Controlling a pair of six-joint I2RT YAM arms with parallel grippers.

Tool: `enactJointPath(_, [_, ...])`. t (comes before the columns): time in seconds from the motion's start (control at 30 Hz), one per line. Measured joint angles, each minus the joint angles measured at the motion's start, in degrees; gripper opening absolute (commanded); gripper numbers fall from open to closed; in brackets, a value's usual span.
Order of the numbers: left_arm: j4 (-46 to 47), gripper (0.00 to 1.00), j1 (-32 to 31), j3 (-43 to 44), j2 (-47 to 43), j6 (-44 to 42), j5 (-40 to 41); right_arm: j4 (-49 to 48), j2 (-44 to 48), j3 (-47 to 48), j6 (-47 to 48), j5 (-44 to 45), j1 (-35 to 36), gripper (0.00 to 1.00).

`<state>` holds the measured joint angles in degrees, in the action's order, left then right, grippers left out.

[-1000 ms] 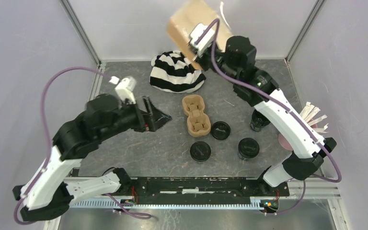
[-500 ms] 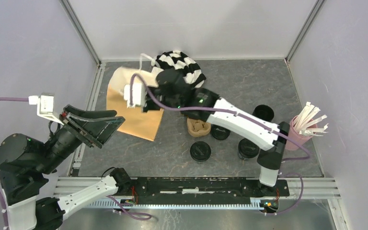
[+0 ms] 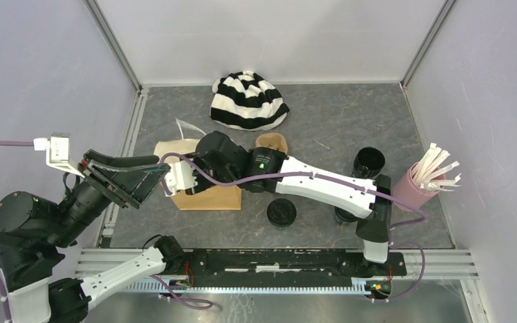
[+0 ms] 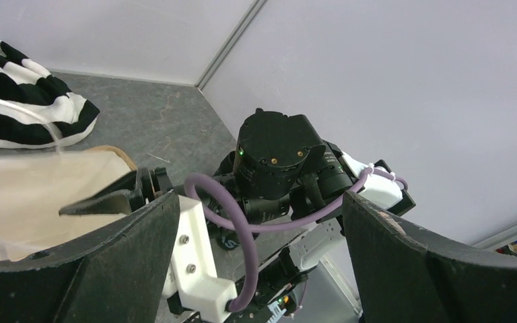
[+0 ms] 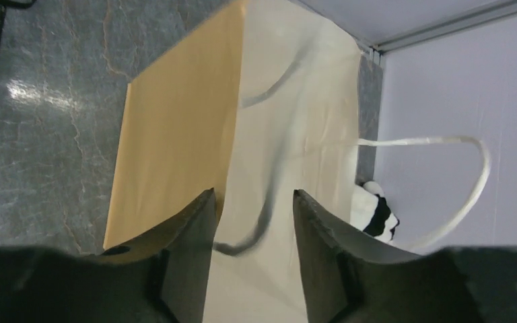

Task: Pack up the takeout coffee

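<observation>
The brown paper bag [image 3: 209,196] rests on the table left of centre, its white handle [image 3: 187,128] sticking up. My right gripper [image 3: 190,182] reaches across to it. In the right wrist view the right gripper [image 5: 252,195] has its jaws apart, with the bag's panel [image 5: 182,128] just beyond them. My left gripper [image 3: 129,176] hangs wide open left of the bag, holding nothing. Between its fingers [image 4: 134,235] I see the right wrist and the bag [image 4: 33,195]. One black lidded coffee cup [image 3: 281,212] stands near the front. Another [image 3: 368,161] stands behind the right forearm.
A striped black-and-white hat [image 3: 249,101] lies at the back. The cardboard cup carrier [image 3: 274,141] peeks out behind the right arm. A third black cup [image 3: 343,217] is half hidden under the forearm. A pink cup with white sticks [image 3: 419,187] stands at the right wall.
The right arm swung the bag from high at the back down to the table's left side, and its jaws have opened. The left arm drew back to the left.
</observation>
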<state>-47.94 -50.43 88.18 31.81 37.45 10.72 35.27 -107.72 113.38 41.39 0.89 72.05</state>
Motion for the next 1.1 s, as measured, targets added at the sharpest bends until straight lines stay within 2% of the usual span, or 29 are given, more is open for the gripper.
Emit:
enactJointPath(0.13, [0.0, 0.95, 0.0, 0.0, 0.0, 0.0, 0.8, 0.3, 0.4, -1.1, -1.6, 2.9, 0.4, 0.74])
enactJointPath(0.3, [0.0, 0.95, 0.0, 0.0, 0.0, 0.0, 2.3, 1.3, 4.9, -2.3, -7.7, 5.7, 0.5, 0.81])
enactJointPath(0.5, [0.0, 0.96, 0.0, 0.0, 0.2, 0.0, 4.8, -2.0, 25.1, -14.2, -17.1, 5.9, 0.5, 0.93])
enactJointPath(0.57, [0.0, 0.96, 0.0, 0.0, 0.3, 0.0, 5.8, -4.1, 34.0, -20.9, -20.4, 7.2, -0.3, 0.93])
enactJointPath(0.63, [0.0, 0.96, 0.0, 0.0, 0.7, 0.0, 6.3, -6.4, 41.1, -27.4, -24.5, 8.5, -3.2, 0.92])
enactJointPath(0.7, [0.0, 0.96, 0.0, 0.0, 1.4, 0.1, 6.7, -7.7, 45.9, -33.3, -29.7, 10.5, -9.2, 0.92])
enactJointPath(0.77, [0.0, 0.96, 0.0, 0.0, 2.5, 0.1, 6.8, -8.4, 46.7, -37.0, -34.1, 11.2, -13.9, 0.92])
enactJointPath(0.87, [0.0, 0.97, 0.0, 0.0, 4.5, 0.2, 6.8, -8.5, 43.1, -42.8, -42.7, 9.3, -20.2, 0.89])
enactJointPath(1.1, [-0.4, 0.97, 0.0, -0.5, 8.2, 1.7, 6.9, -3.2, 25.3, -44.1, -56.3, 0.2, -27.4, 0.77])
